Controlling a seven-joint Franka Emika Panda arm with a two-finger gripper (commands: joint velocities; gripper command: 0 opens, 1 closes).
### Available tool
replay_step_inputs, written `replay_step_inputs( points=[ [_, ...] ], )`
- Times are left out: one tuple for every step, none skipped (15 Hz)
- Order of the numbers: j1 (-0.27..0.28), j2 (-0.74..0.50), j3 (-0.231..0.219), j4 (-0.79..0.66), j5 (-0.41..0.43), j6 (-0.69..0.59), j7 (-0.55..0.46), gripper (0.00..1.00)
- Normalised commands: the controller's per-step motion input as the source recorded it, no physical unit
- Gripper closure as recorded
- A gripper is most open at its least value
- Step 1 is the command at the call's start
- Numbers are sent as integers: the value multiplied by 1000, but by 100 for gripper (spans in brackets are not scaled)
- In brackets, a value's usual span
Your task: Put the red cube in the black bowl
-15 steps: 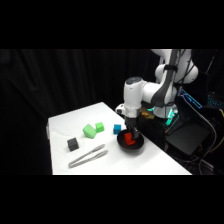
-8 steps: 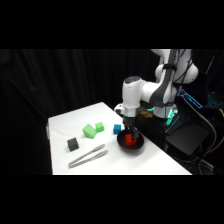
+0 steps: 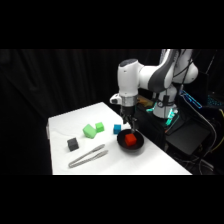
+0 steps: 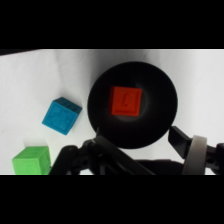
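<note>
The red cube [image 3: 131,139] [image 4: 125,101] lies flat inside the black bowl [image 3: 141,145] [image 4: 102,125], near its middle. The bowl stands on the white table near its right edge. My gripper [image 3: 129,121] [image 4: 141,148] hangs just above the bowl, a little to its far side, and is open. In the wrist view its two fingers stand wide apart over the bowl's near rim with nothing between them. Nothing touches the cube.
A blue cube [image 3: 117,128] [image 4: 61,116] sits right beside the bowl. Two green cubes [image 3: 90,131] [image 3: 100,126] [image 4: 31,160] lie farther left, then a small black cube [image 3: 73,144]. Metal tongs [image 3: 88,156] lie near the table's front edge.
My gripper has risen a little from the bowl. The red cube stays in the bowl.
</note>
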Motion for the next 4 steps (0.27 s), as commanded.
replay_step_inputs(
  points=[
    [-125,-260,29,219,157,-542,-293,0],
    [-121,-243,20,213,154,-504,-280,0],
    [-115,-234,12,208,149,-475,-257,0],
    [-100,-216,8,203,205,-455,-285,0]
  ],
)
